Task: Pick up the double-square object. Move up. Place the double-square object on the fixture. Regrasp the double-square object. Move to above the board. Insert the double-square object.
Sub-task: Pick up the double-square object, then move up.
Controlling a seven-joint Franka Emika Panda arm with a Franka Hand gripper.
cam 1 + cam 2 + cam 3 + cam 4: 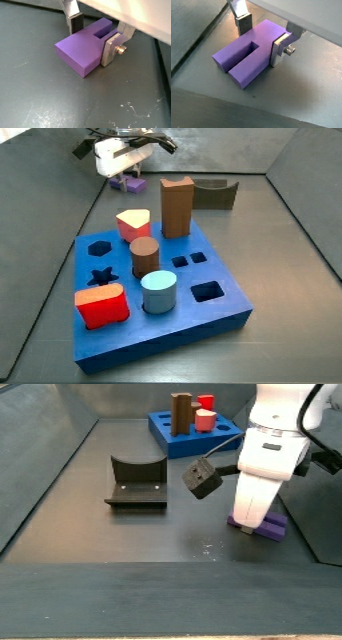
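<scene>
The gripper [262,35] is straddling the small purple double-square object [246,56] lying on the dark bench [40,100], jaws bracketing it; they should be squeezing evenly before lifting straight.

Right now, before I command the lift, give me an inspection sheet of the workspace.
Surface: dark grey floor, scuffed, with white specks.
Job's things: purple double-square object lying on the floor; fixture empty, apart from it; blue board with open cut-outs.
Clutter: brown block, red block, light blue cylinder and other pegs standing in the board.
Grippers: gripper down at the floor, fingers either side of the double-square object.
Cables: dark cable behind the arm in a side view.
Surroundings: grey enclosure walls.
</scene>
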